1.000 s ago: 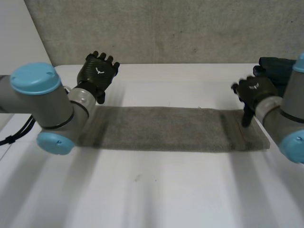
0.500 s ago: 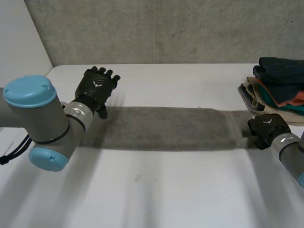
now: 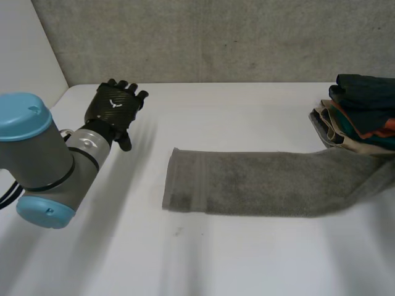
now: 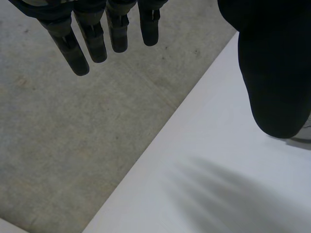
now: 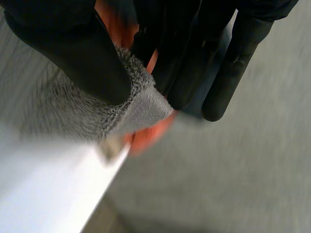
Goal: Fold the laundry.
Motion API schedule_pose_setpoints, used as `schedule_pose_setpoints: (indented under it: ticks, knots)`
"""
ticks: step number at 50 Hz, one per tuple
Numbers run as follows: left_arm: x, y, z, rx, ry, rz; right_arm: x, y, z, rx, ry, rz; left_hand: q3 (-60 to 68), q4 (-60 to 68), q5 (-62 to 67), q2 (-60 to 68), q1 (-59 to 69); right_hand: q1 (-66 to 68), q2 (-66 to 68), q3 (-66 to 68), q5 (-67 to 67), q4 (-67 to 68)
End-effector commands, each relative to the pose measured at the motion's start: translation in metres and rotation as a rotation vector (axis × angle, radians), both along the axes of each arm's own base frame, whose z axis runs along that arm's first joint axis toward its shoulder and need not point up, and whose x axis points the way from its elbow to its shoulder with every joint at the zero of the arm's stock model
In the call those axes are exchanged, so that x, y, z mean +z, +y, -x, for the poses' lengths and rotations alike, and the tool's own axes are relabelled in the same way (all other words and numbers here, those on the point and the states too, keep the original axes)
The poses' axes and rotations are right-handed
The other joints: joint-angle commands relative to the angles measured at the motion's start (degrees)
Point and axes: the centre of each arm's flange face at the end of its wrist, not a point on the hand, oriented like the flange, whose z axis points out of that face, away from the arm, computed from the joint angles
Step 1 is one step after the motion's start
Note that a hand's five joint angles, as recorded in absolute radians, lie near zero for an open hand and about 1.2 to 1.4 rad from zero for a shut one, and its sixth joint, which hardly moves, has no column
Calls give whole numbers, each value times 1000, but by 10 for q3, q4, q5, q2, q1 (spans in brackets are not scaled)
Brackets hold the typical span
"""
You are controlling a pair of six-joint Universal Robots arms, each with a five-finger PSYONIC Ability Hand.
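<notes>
Nearest, on the white table (image 3: 203, 265), the grey towel (image 3: 259, 185) lies as one long flat band running out from the pile of folded clothes (image 3: 364, 105). Its banded short end lies flat, well apart from the pile. Its other end rises off the table just in front of the pile. That raised end is in the right hand (image 5: 73, 53), whose thumb presses the hem against the fingers (image 5: 180, 68) in a firm pinch, as the right wrist view shows. Farther back, and farther from the pile than the towel's flat end, the left hand (image 3: 114, 108) hangs above the table with straight, spread fingers, holding nothing and touching no cloth. Terry like this looks soft, limp and light. It should sag and trail from any single held point, and drag a little on the table rather than slide freely. I judge the flat end's two corners the best holds, pinched at the hem where the cloth is denser.
</notes>
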Motion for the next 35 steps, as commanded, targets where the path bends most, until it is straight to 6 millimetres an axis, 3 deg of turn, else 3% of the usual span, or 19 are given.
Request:
schedule_pose_setpoints:
  ticks: [1,4,5,7,8,12,15,17,18,19,20,21,25,27,31,35]
  knots:
    - [5,2,-6,13,6,5,28,43,-144,436,-107,168,-21,-16,-28,-21,-9,159,124,118,135,114]
    - [8,4,-6,11,11,9,26,73,-190,623,-125,187,-21,-16,-28,-21,-9,159,124,118,135,114]
    - [7,5,-6,11,12,7,20,95,-216,740,-138,180,-21,-16,-28,-21,-9,159,124,118,135,114]
    - [6,7,-7,11,14,-1,4,116,-239,840,-139,145,-21,-16,-28,-21,-9,159,124,118,135,114]
    - [5,7,-7,11,14,-4,-14,135,-257,926,-131,103,-21,-16,-28,-21,-9,159,124,118,135,114]
    - [2,10,-5,4,21,-20,-50,174,-287,1063,-119,6,-21,-16,-28,-21,-9,159,124,118,135,114]
    - [-1,12,-5,1,25,-29,-67,186,-294,1087,-114,-51,-21,-16,-28,-21,-9,159,124,118,135,114]
    - [-2,12,-4,0,26,-32,-72,187,-293,1067,-114,-83,-21,-16,-28,-21,-9,159,124,118,135,114]
    - [-3,12,-3,-2,25,-34,-71,186,-292,1059,-114,-84,-21,-16,-28,-21,-9,62,27,21,37,16]
    - [-2,12,-3,-3,26,-32,-68,184,-290,1030,-118,-81,-21,-16,-28,-21,-9,-284,-319,-325,-308,-329]
    - [-2,13,-2,-5,26,-32,-65,182,-289,1003,-124,-77,-21,-16,-28,-21,-9,-462,-497,-503,-487,-508]
    - [-2,14,0,-11,27,-30,-62,181,-287,974,-135,-78,-21,-16,-28,-21,-9,-541,-576,-582,-565,-586]
    - [3,15,5,-26,33,-14,-32,161,-268,751,-278,-64,-21,-16,-28,-21,-9,-541,-576,-582,-565,-586]
    - [5,15,7,-31,37,-4,-22,145,-242,607,-378,-107,-21,-16,-28,-21,-9,-541,-576,-582,-565,-586]
    - [7,18,12,-47,43,9,-26,137,-207,475,-465,-255,-21,-16,-28,-21,-9,-541,-576,-582,-565,-586]
    - [7,20,18,-62,47,17,-48,138,-181,367,-435,-396,-21,-16,-28,-21,-9,-541,-576,-582,-565,-586]
